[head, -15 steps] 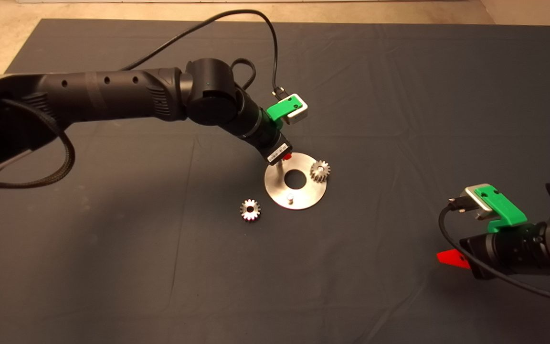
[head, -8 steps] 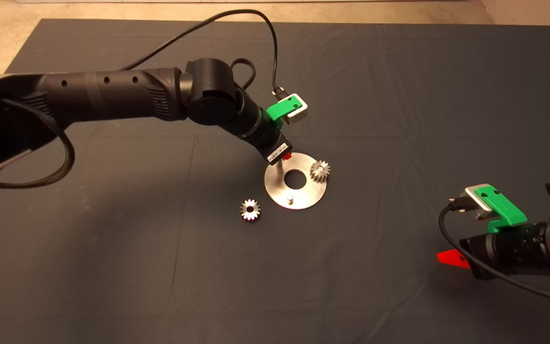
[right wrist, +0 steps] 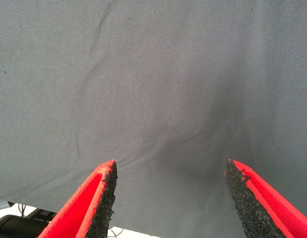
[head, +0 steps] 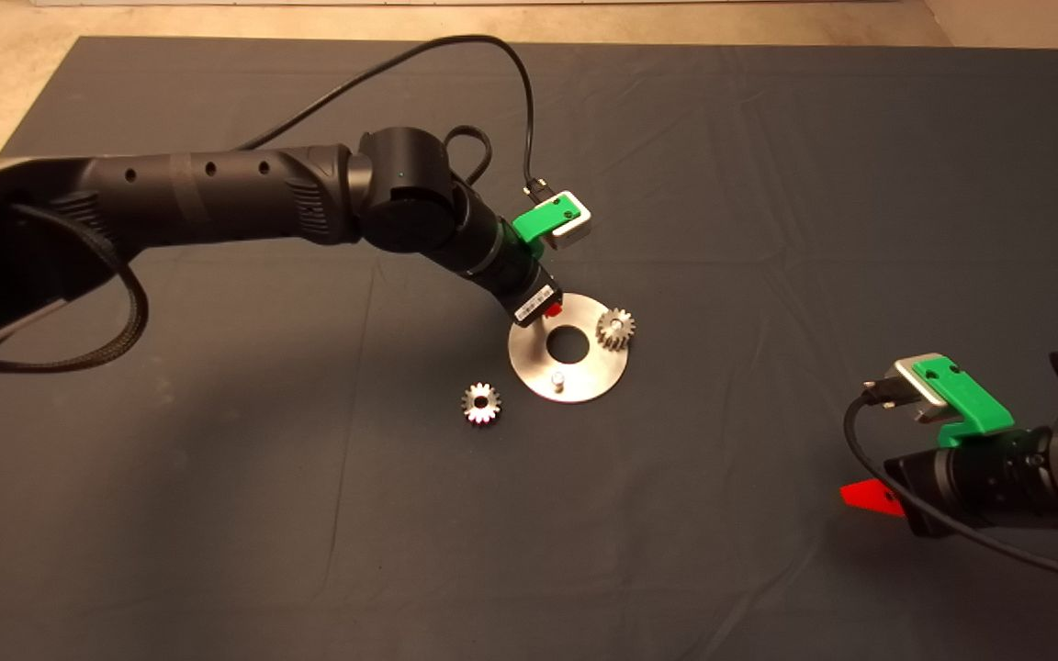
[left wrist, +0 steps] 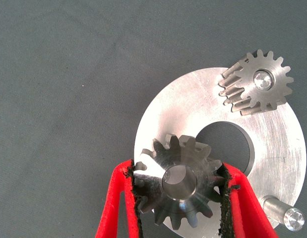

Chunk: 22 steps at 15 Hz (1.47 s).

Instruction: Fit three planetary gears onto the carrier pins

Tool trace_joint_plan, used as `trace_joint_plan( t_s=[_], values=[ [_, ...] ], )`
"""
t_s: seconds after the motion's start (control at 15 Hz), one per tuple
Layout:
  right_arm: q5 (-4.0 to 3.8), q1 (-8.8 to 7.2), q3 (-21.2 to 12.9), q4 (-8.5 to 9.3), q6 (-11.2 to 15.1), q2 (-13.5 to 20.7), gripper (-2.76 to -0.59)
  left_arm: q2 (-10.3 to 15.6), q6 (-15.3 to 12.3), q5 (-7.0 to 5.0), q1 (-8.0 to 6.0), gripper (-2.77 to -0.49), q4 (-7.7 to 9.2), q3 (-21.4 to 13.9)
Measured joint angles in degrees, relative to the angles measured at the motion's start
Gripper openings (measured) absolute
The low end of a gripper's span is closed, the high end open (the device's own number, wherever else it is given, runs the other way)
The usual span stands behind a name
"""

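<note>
The round silver disc [head: 591, 372] lies mid-mat. One planetary gear [head: 616, 328] sits on its far-right carrier pin. A bare pin [head: 558, 379] stands at the disc's near edge. A second gear [head: 481, 403] lies loose on the mat, left of the disc. My left gripper [head: 549, 308] is over the disc's left side and hides the third pin. In the left wrist view the left gripper [left wrist: 178, 171] is shut on a third gear [left wrist: 198, 196] just above the disc [left wrist: 183, 109]. The seated gear [left wrist: 257, 82] and the bare pin [left wrist: 288, 216] show there too. My right gripper [head: 869, 496] waits open at the lower right.
The dark mat [head: 217, 514] has open room on all sides of the disc. A black cable [head: 455, 50] loops over the left arm. The right wrist view shows only mat between the open fingers [right wrist: 106, 191].
My left gripper has moved only slightly, over the disc's left side with the gear. The tall pin seen below it earlier is now hidden. The right arm has not moved.
</note>
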State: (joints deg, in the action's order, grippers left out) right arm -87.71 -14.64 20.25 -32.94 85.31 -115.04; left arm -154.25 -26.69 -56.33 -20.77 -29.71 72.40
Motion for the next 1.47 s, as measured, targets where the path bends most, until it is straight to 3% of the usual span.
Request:
trace_joint_plan(
  t_s=[0.53,0.73,1.0,1.47],
  values=[
    [0.00,0.01,-0.05,0.17,0.00,0.00,-1.75,0.13,0.07,0.05,0.90,-2.67,-0.05,0.01],
    [0.00,0.01,-0.05,0.22,0.00,0.00,-1.75,0.13,0.43,1.32,1.07,-2.68,-0.02,0.85],
    [0.04,-0.01,-0.07,0.26,0.00,0.00,-1.75,0.13,1.75,2.05,1.07,-2.68,0.02,1.55],
    [0.04,0.01,-0.07,0.28,0.00,0.00,-1.75,0.13,2.58,2.13,1.07,-2.68,0.02,1.68]
  ],
)
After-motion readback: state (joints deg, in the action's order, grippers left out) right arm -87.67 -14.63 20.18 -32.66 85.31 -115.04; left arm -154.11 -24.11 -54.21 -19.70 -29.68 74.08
